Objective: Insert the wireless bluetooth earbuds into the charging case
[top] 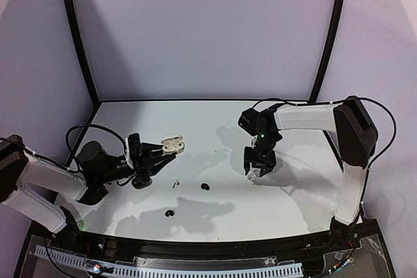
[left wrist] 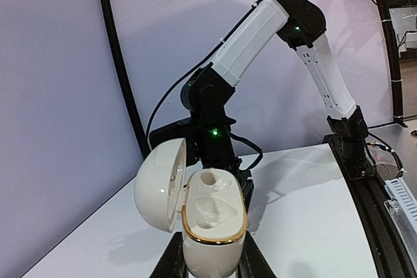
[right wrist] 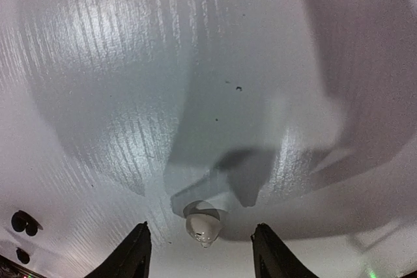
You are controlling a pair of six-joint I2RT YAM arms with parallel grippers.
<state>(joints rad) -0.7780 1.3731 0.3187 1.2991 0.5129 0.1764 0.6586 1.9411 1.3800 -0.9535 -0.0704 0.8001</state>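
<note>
Work is split between the two arms. The left gripper (left wrist: 211, 266) is squeezed tight on the white charging case (left wrist: 214, 216). It holds the case upright with the lid swung open to one side, I think so the holes face up and stay steady for an earbud to drop in. Both holes look empty. The right gripper (right wrist: 203, 255) points down at the table (top: 293, 206) with its fingers apart. One finger is on each side of a white earbud (right wrist: 203, 221) and neither touches it, likely so they can pinch it next. A second white earbud (top: 174, 184), a black earbud (top: 205, 187) and a second black earbud (top: 171, 213) lie loose on the table between the arms, well apart from the case. The case has a gold ring round its rim. I can see no name, label or words on anything.
</note>
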